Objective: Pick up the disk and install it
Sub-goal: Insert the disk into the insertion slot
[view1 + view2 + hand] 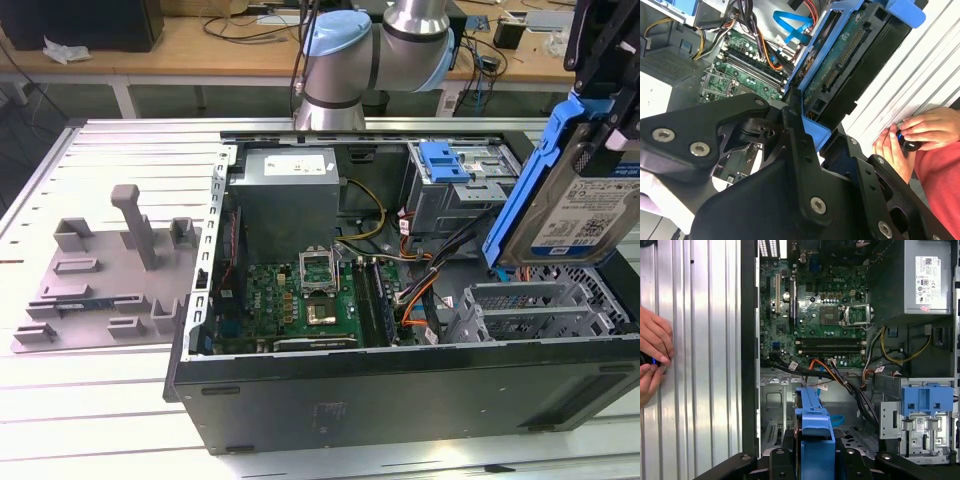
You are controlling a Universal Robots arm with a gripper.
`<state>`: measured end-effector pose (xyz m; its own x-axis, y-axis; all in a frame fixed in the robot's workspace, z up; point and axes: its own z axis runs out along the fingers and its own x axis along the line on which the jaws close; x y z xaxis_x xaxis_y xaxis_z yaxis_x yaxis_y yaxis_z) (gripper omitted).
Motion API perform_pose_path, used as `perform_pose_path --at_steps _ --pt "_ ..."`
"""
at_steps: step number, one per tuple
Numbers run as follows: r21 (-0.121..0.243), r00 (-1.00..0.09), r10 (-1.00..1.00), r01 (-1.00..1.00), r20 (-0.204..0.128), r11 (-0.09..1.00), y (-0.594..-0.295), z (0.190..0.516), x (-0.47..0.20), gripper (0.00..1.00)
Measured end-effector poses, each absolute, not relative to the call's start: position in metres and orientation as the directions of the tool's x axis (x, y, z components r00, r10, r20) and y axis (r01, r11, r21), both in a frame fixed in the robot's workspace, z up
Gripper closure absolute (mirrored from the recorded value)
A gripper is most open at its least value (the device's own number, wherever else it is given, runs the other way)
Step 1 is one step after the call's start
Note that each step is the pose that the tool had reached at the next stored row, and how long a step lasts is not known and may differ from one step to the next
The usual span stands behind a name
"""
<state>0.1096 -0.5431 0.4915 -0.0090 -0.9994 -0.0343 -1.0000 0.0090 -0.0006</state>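
Pincer [812, 134]: clamped on the disk's [588, 215] blue frame [530, 172].
Handling: stiff, probably fairly heavy and shock-sensitive; the frame edges seem the safest hold.

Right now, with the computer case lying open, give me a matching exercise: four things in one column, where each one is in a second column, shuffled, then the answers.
Things
1. the disk
2. blue tray
3. grey fixture plate
4. person's hands

Places
A. lying flat on the slatted table, at the exterior view's left of the case
B. clamped in the gripper, tilted above the open case
C. pinching a small dark object over the table, beside the case
D. on top of the metal drive cage inside the case

Pairs: 1-B, 2-D, 3-A, 4-C
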Motion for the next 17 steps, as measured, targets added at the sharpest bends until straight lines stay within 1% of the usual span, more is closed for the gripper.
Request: perform_pose_path --at_steps 17 --pt "-0.001 -0.008 -0.999 -1.000 -0.034 0.008 -0.5452 0.4870 0.1096 0.63"
